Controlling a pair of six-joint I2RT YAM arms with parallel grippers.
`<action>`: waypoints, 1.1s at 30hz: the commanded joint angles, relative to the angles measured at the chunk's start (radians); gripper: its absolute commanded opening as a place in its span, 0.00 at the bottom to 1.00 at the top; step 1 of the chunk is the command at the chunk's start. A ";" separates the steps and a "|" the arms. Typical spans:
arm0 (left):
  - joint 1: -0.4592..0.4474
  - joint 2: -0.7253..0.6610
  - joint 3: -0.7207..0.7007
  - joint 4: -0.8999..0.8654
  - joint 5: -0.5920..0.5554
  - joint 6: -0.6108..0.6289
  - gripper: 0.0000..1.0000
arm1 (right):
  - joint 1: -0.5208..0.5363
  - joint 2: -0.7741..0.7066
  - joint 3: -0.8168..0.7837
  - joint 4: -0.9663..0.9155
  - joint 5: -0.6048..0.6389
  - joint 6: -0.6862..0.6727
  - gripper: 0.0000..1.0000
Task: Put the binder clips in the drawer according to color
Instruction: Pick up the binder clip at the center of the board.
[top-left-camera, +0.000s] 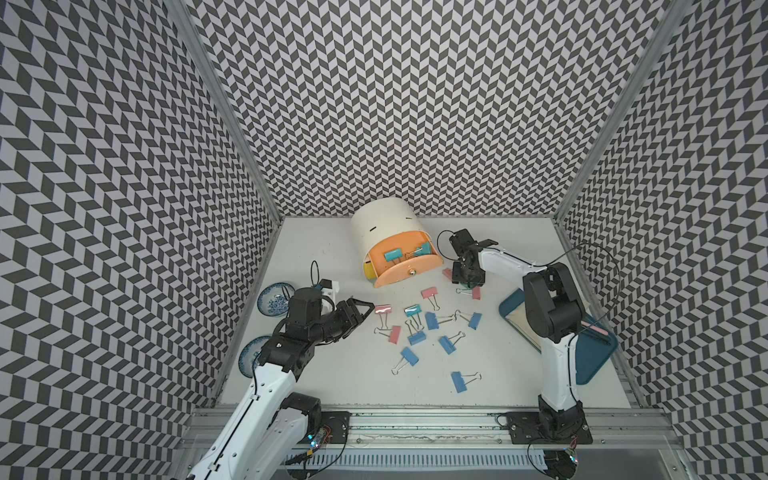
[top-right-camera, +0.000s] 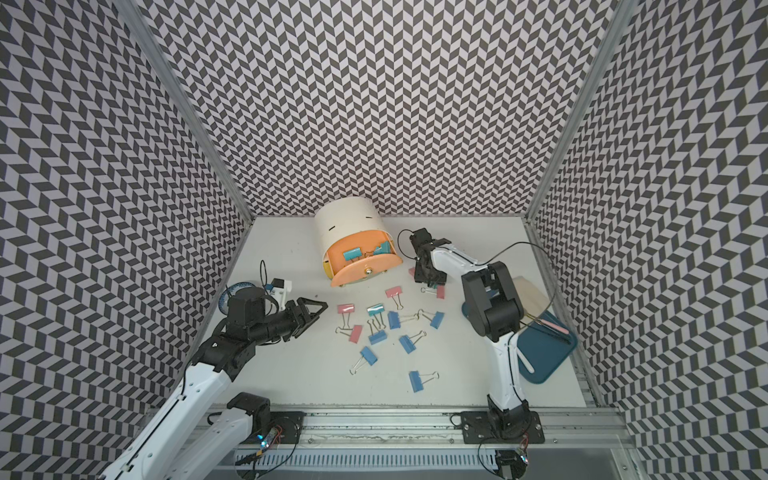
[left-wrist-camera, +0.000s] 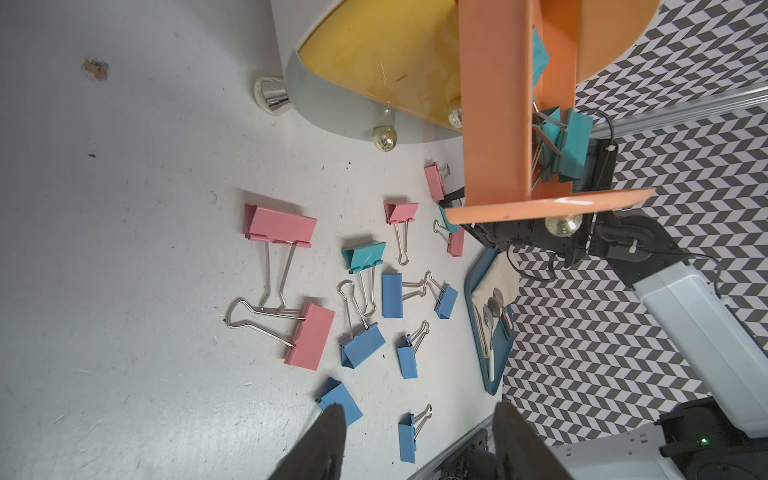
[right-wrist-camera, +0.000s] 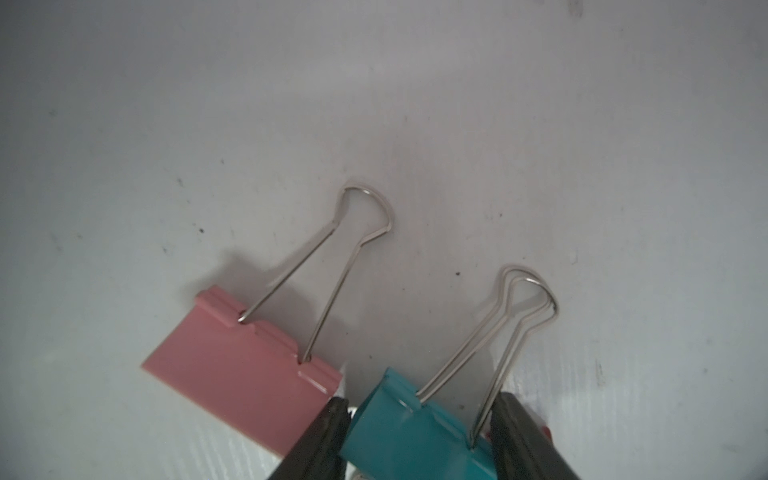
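Note:
The orange drawer (top-left-camera: 409, 272) stands pulled out of the cream round cabinet (top-left-camera: 382, 224), and teal binder clips (top-left-camera: 392, 254) lie inside it. In front, several pink, teal and blue binder clips are scattered on the white table, among them a pink one (top-left-camera: 382, 309), a teal one (top-left-camera: 413, 311) and a blue one (top-left-camera: 459, 381). My right gripper (top-left-camera: 467, 284) (right-wrist-camera: 422, 405) points down to the right of the drawer, its fingers open on both sides of a teal clip (right-wrist-camera: 407, 432) that lies on the table beside a pink clip (right-wrist-camera: 241, 374). My left gripper (top-left-camera: 365, 309) (left-wrist-camera: 419, 411) hovers open and empty left of the pile.
A blue tray (top-left-camera: 594, 357) with a cloth and spoons sits at the right edge, partly behind the right arm. Two blue patterned dishes (top-left-camera: 274, 301) (top-left-camera: 251, 355) lie by the left wall. A yellow drawer (left-wrist-camera: 374, 62) sits shut under the orange one.

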 joint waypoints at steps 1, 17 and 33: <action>0.006 0.000 0.017 0.006 0.007 0.010 0.61 | 0.008 -0.026 -0.035 0.023 -0.012 -0.005 0.54; 0.007 -0.040 0.032 -0.031 -0.005 -0.004 0.61 | 0.008 -0.137 -0.102 0.054 -0.036 -0.009 0.48; 0.006 -0.085 0.034 -0.069 -0.015 -0.007 0.61 | 0.005 -0.174 -0.127 0.058 -0.097 0.109 0.62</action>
